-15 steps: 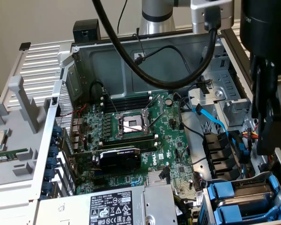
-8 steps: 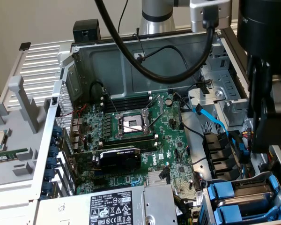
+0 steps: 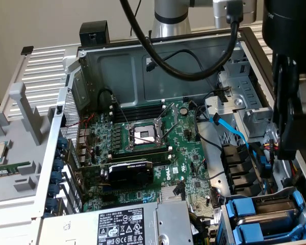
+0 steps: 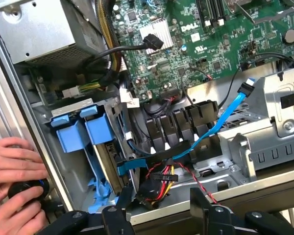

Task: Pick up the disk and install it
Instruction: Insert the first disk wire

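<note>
Two blue plastic frames [image 4: 83, 132] stand side by side in the drive cage at the case's corner, and the grey metal edge of a disk [image 4: 104, 157] shows in the nearer one, its label hidden. In the exterior view these blue frames [image 3: 245, 210] sit at the lower right. My gripper [image 4: 159, 215] hovers over the case rim next to the cage, its two black fingers [image 4: 115, 218] wide apart with nothing between them. In the exterior view, the gripper [image 3: 290, 135] hangs as a dark mass at the right edge, above the cage.
A grey power-supply box [image 3: 122, 224] lies beside the cage, with the green motherboard [image 3: 143, 143] beyond. A blue data cable [image 4: 220, 122] and red-yellow wires [image 4: 161, 178] cross the bay near my fingers. A person's hands [image 4: 12, 171] grip a black round part at the case edge.
</note>
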